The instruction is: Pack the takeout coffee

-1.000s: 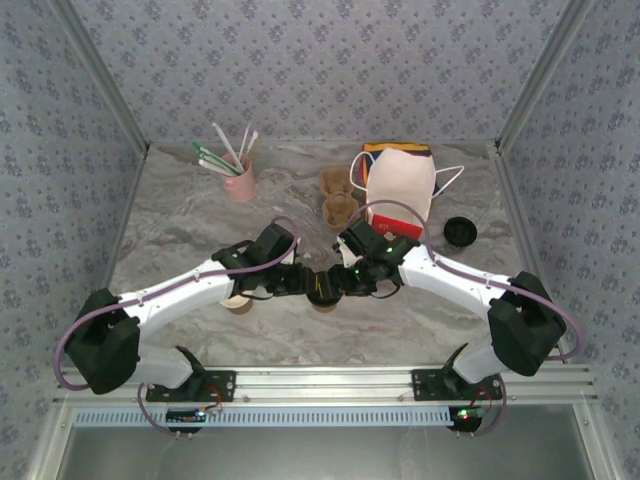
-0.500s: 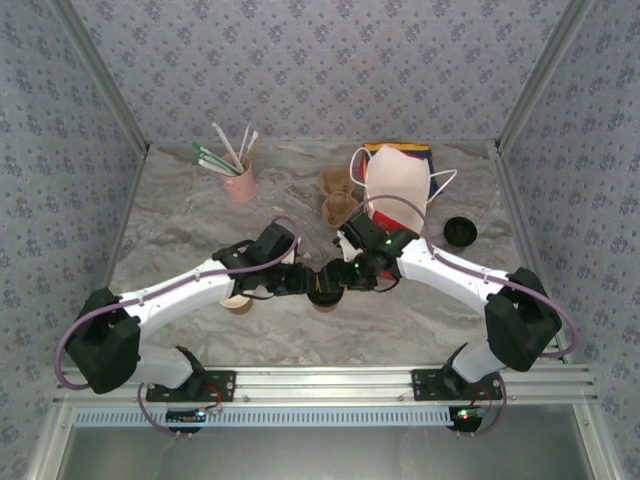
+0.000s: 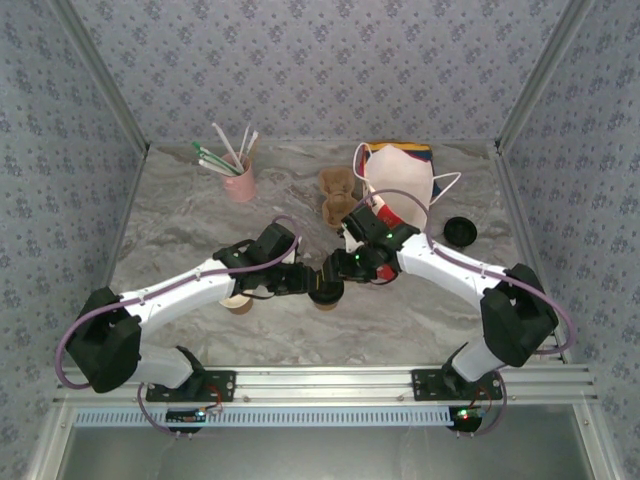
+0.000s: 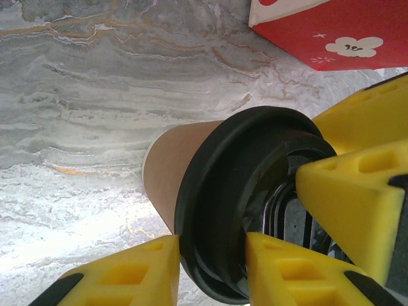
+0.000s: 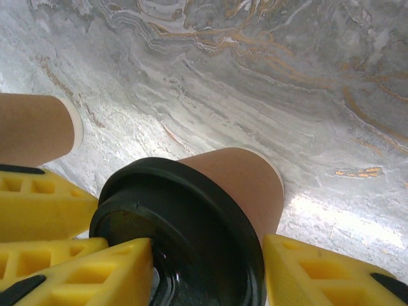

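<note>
The takeout coffee (image 3: 325, 294), a tan paper cup with a black lid, stands on the marble table between both grippers. In the left wrist view my left gripper (image 4: 210, 274) is shut on the rim of its lid (image 4: 223, 210), one yellow finger on each side. My right gripper (image 5: 210, 274) hangs over the same cup (image 5: 242, 178) with its fingers about half open. One finger is over the lid's top and the other beside the rim. From above, the left gripper (image 3: 303, 283) and right gripper (image 3: 338, 272) meet at the cup.
A lidless paper cup (image 3: 237, 303) stands under the left arm. Further back are a brown cup carrier (image 3: 338, 195), a white and red bag (image 3: 400, 178), a loose black lid (image 3: 460, 232) and a pink cup of straws (image 3: 238, 182).
My right gripper has moved a little toward the back of the table, still over the lidded cup. The left gripper and the cup have stayed in place.
</note>
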### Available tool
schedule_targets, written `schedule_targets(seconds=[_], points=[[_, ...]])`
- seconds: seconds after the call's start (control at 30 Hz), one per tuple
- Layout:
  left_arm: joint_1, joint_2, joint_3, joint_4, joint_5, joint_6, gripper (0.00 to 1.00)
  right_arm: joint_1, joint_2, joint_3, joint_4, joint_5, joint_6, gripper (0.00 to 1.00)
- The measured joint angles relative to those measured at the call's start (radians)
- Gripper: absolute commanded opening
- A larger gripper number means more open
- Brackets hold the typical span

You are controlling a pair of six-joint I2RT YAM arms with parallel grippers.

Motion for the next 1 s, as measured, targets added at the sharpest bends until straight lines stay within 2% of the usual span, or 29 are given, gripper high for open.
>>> schedule_targets(seconds=[0.4,0.7,0.83,1.0], points=[[0.000,-0.004,0.015,-0.039,-0.024,0.004,0.31,0.010,0.019,0.017,0.010,0.003,-0.001,0.45],[0.003,-0.084,-0.007,-0.143,-0.063,0.004,0.32,0.072,0.050,0.050,0.017,-0.006,-0.001,0.47],[0.004,-0.100,-0.015,-0.158,-0.064,0.003,0.34,0.079,0.050,0.051,0.019,-0.007,-0.001,0.53],[0.004,-0.100,-0.015,-0.159,-0.064,0.003,0.39,0.077,0.050,0.051,0.011,0.000,0.000,0.56]])
